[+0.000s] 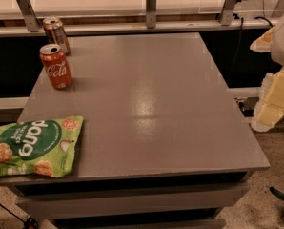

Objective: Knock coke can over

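The coke can (55, 66) stands upright near the far left of the grey table (151, 104). It is red-orange with white Coca-Cola script and a silver top. Part of my arm (275, 97), pale and blocky, shows at the right edge of the camera view, beyond the table's right side and far from the can. My gripper itself is in view at that edge.
A darker brown-bronze can (55, 33) stands upright just behind the coke can at the far left corner. A green snack bag (35, 148) lies flat on the near left corner, overhanging the edge. A railing with metal posts (151, 6) runs behind the table.
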Controlling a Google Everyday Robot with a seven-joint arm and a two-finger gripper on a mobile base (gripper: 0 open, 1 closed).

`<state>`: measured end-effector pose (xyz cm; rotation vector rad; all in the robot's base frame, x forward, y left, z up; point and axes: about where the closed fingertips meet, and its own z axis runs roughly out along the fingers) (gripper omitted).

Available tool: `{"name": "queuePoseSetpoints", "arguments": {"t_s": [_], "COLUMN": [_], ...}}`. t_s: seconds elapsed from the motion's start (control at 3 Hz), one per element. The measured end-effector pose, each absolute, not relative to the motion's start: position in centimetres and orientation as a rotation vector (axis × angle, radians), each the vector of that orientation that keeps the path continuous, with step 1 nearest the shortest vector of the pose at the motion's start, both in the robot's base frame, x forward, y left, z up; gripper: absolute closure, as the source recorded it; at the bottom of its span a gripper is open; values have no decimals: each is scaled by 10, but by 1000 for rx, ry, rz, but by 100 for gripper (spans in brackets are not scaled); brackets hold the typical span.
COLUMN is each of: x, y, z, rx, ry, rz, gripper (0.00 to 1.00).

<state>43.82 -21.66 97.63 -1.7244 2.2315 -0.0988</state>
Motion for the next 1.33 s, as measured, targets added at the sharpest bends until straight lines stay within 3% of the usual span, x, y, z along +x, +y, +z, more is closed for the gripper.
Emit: {"name": "queuePoseSetpoints", "arguments": {"t_s": [0.67, 1.0, 1.33], "x": [447, 477, 510], "y": [-209, -185, -127], "z": [978, 978, 968], "rx": [-1726, -1694, -1669], "ry": [2192, 2104, 1993], "rz": [-78, 21, 240], "gripper": [0, 0, 0]}}
